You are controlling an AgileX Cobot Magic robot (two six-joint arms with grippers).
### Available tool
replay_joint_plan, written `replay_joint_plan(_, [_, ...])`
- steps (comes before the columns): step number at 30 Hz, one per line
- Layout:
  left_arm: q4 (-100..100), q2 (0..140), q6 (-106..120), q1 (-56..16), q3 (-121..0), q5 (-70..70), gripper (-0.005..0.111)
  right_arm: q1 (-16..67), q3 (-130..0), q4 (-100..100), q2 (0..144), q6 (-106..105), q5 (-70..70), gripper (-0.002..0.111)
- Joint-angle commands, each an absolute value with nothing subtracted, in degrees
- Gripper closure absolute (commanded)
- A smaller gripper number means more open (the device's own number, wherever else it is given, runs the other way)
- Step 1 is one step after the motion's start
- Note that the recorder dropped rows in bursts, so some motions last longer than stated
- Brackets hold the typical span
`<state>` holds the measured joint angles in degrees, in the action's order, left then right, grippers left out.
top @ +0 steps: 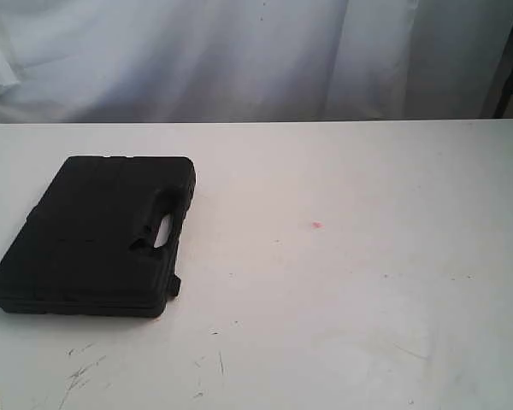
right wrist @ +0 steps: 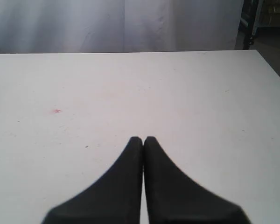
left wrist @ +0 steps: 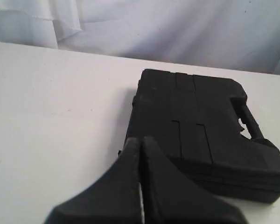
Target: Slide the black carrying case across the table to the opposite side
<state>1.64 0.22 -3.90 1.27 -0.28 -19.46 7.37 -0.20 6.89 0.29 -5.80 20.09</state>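
Note:
The flat matte black case (top: 90,235) lies on the left part of the white table (top: 350,282), its handle slot (top: 162,231) facing the table's middle. Neither arm shows in the exterior view. In the left wrist view the case (left wrist: 205,130) fills the middle, and my left gripper (left wrist: 141,140) is shut with nothing held, its tips over the case's near corner; contact cannot be told. My right gripper (right wrist: 143,139) is shut and holds nothing, hovering over bare white table (right wrist: 200,102) with the case out of that view.
A tiny red dot (top: 316,225) marks the table near its middle, also the red dot (right wrist: 56,111) in the right wrist view. Dark scuff marks (top: 81,371) lie near the front left edge. A white curtain (top: 239,51) hangs behind the table.

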Motion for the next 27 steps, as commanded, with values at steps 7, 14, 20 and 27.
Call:
replay_joint_plan(7, [0.5, 0.0, -4.0, 1.4, 0.0, -0.5, 0.107, 7.0, 0.0, 6.9, 0.0, -5.6, 19.8, 0.108])
replay_joint_plan(14, [0.5, 0.0, -4.0, 1.4, 0.0, 1.6, 0.107, 7.0, 0.0, 6.9, 0.0, -5.6, 19.8, 0.108])
replay_joint_plan(20, [1.4, 0.0, -6.3, 1.4, 0.0, 7.5, 0.107, 7.0, 0.0, 6.9, 0.0, -5.6, 19.8, 0.108])
replay_joint_plan(27, [0.9, 4.4, -6.8, 1.4, -10.8, -9.9, 0.107, 7.0, 0.0, 6.9, 0.0, -5.6, 19.8, 0.108])
